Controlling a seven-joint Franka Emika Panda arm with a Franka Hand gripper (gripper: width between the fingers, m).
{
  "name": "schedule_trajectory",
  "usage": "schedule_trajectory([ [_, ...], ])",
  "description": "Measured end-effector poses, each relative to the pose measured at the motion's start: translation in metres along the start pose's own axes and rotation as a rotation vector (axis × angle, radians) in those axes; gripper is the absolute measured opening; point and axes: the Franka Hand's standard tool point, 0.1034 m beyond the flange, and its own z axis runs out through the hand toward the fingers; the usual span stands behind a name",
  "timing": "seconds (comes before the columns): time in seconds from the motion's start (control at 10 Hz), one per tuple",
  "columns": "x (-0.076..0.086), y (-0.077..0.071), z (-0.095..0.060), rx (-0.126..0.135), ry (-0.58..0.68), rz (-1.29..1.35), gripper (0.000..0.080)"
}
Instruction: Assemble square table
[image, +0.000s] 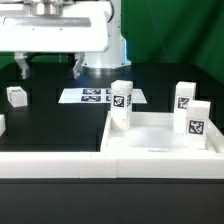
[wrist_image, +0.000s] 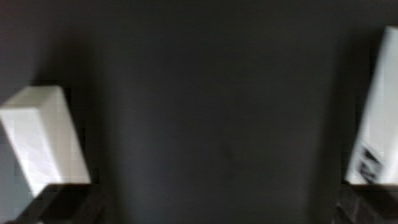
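Exterior view: slab (image: 158, 140) sits on the black worktop (image: 55, 125) toward that view's right, flat, raised rim up, right behind the long low wall (image: 100, 162) that runs across the front. Three legs stand upright w/ tags facing the cam: one (image: 121, 104) at the slab's back corner on the view's left side, one (image: 185, 96) at the far back right, one (image: 198, 124) nearer the front right. Can't tell from here if they're seated in sockets or just standing on or beside the slab. 4th leg (image: 16, 95) lies by itself on the worktop, well apart, over at the view's left. Another white bit (image: 2, 124) is cut off at the left edge, can't say what it is.

Marker board (image: 100, 96) lies flat behind the slab, just beside the arm base (image: 100, 45). Green backdrop behind all that.

Arm is up top, mostly out of frame, claw fingers visible hanging below it at the view's left.

Wrist view: pretty blurry. Two dark fingertips (wrist_image: 50, 203) at the lower corners, wide gap btw them, nothing in it, so claw (wrist_image: 217, 200) is open & empty. Just bare dark worktop in the middle, w/ a white block (wrist_image: 43, 135) off to one side and another white piece (wrist_image: 379, 110) at the other edge, neither touching the fingers as far as I can tell.
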Motion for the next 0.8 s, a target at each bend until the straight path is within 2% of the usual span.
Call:
schedule_trajectory([
  [0.5,-0.004,0.007,0.001,-0.024,-0.032,-0.332,0.0649],
  [0.6,-0.019,0.007,0.007,0.005,-0.083,-0.362,0.0649],
  [0.7,-0.034,0.013,0.012,0.023,-0.133,-0.456,0.0649],
  [0.8,-0.050,0.021,0.016,0.028,-0.177,-0.544,0.0649],
])
